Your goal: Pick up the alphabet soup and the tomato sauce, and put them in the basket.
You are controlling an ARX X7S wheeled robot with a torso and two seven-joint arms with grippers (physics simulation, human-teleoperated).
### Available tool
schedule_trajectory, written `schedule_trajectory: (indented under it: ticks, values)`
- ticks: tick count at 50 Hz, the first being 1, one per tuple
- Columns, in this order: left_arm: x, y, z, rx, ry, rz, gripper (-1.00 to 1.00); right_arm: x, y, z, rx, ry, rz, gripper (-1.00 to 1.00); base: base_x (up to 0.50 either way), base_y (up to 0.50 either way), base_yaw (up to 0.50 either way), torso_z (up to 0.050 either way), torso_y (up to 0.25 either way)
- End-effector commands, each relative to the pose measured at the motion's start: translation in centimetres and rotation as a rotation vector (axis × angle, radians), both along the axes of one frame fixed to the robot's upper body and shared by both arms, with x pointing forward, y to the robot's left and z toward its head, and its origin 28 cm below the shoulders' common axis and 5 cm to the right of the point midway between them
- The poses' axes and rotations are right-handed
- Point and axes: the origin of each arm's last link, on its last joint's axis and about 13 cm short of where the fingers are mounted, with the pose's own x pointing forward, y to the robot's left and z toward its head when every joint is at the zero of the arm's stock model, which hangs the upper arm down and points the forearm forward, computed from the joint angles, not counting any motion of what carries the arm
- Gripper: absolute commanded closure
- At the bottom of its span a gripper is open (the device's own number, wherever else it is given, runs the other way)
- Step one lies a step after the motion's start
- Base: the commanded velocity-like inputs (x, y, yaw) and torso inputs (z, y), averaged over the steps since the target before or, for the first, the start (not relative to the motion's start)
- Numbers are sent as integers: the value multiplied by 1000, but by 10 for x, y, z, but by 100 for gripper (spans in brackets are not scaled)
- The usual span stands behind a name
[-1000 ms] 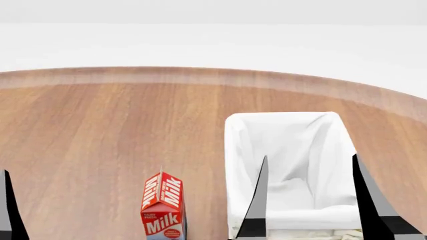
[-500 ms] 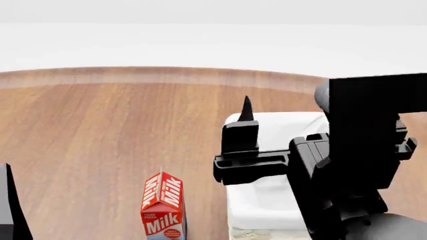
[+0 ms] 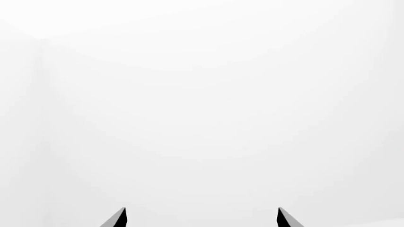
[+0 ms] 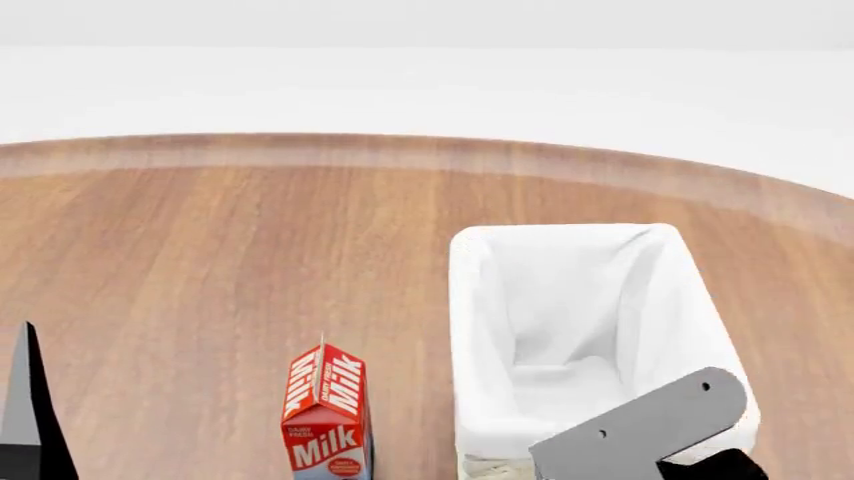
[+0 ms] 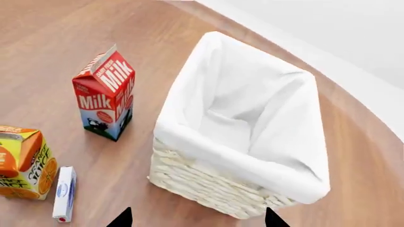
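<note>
Right wrist view shows the basket (image 5: 243, 163) empty at centre; neither can is visible. Both hands (image 5: 196, 218) (image 3: 200, 218) spread, grasping nothing.

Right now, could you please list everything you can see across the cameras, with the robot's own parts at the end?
basket: one, cream-white wicker with white cloth lining, upright on the table; nothing shows inside it.
milk carton: one, red, white and blue, upright beside the basket, apart from it.
orange juice carton: one, orange and yellow, at the right wrist view's edge, partly cut off.
small box: one, white with a blue mark and red end, lying flat next to the juice carton.
table: one, brown wood, rounded far edge.
alphabet soup, tomato sauce: not in view.
left gripper: black fingers apart, nothing between them, facing a blank white background.
right gripper: black fingers apart, nothing between them, above the basket's near side.
</note>
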Motion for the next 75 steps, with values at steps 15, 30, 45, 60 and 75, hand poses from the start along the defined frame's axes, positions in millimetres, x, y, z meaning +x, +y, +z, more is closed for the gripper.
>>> schedule_trajectory:
  ticks: [15,30,45,60,75]
  values:
    - [-1,0,0,0,1,-1,-100,-44,-2,-54,-42,365,6,-100,0,0,0,0,0]
    - [-1,-1,-1,-11,2,-19,-100,-72,-1,-73,-124,500,95,-100,0,0,0,0,0]
    - [-1,-1,-2,-11,3,-19,-100,-81,4,-76,-60,510,112,-100,0,0,0,0,0]
    - [-2,-1,0,-8,0,-19,-100,-70,2,-90,16,501,53,-100,0,0,0,0,0]
    - [-2,-1,0,-10,-1,-17,-100,-69,1,-103,39,520,43,-100,0,0,0,0,0]
